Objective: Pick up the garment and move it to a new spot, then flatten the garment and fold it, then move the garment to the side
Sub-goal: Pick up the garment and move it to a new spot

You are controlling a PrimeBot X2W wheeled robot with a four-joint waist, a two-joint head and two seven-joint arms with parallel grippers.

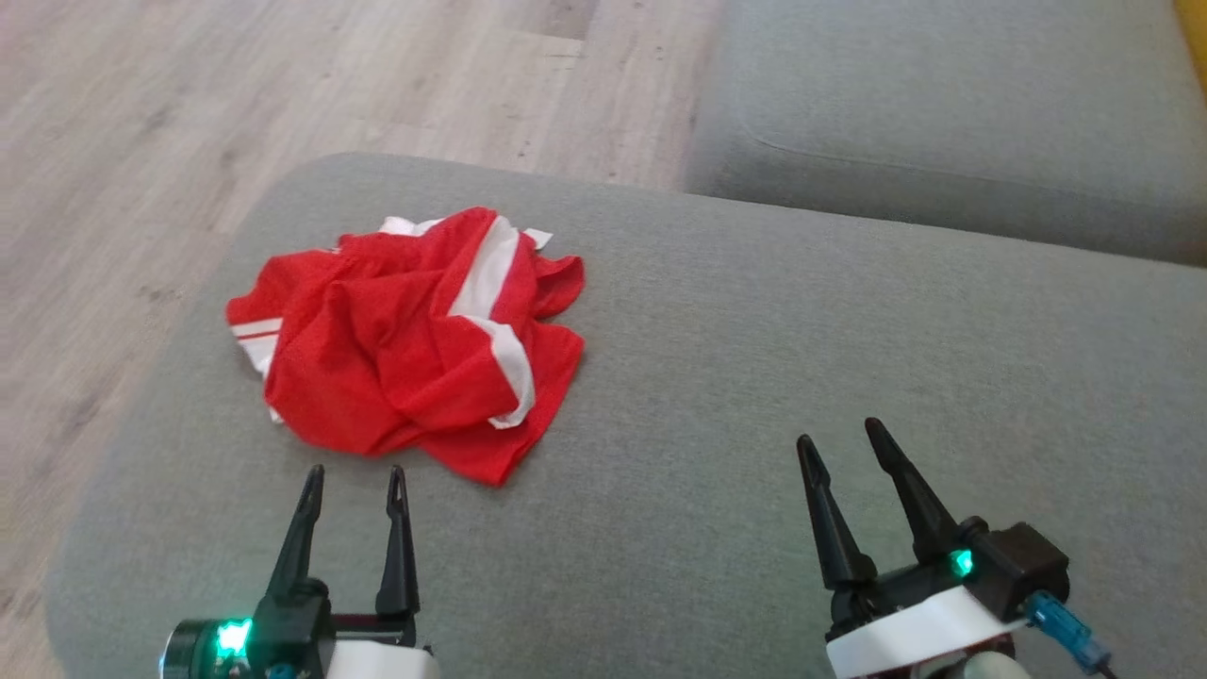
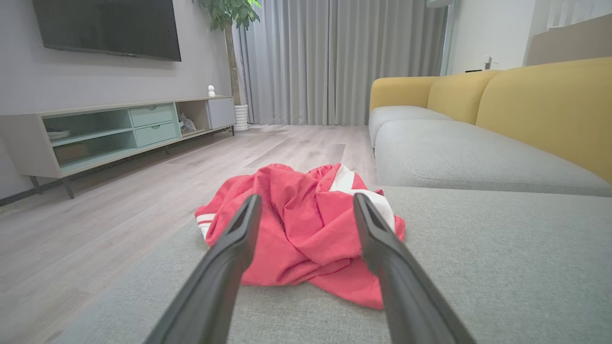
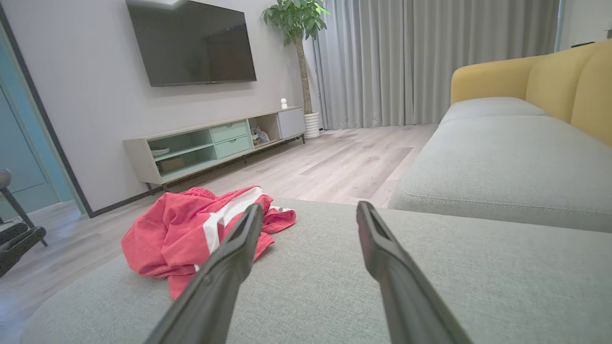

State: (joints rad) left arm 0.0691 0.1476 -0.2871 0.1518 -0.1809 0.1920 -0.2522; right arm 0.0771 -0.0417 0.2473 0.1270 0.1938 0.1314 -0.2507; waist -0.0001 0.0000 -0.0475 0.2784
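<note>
Garment (image 1: 415, 339) crumpled on grey ottoman (image 1: 754, 377), sofa (image 1: 943, 113) beyond

Red garment (image 1: 405, 349) with white stripes on grey cushion (image 1: 754, 377); black fingers (image 1: 399, 538).

crumpled red garment (image 1: 415, 339) on grey cushion (image 1: 754, 377)

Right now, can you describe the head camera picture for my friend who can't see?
A crumpled red and white garment lies on a grey cushion. Below it, the left gripper and right gripper are open, holding nothing.
</note>
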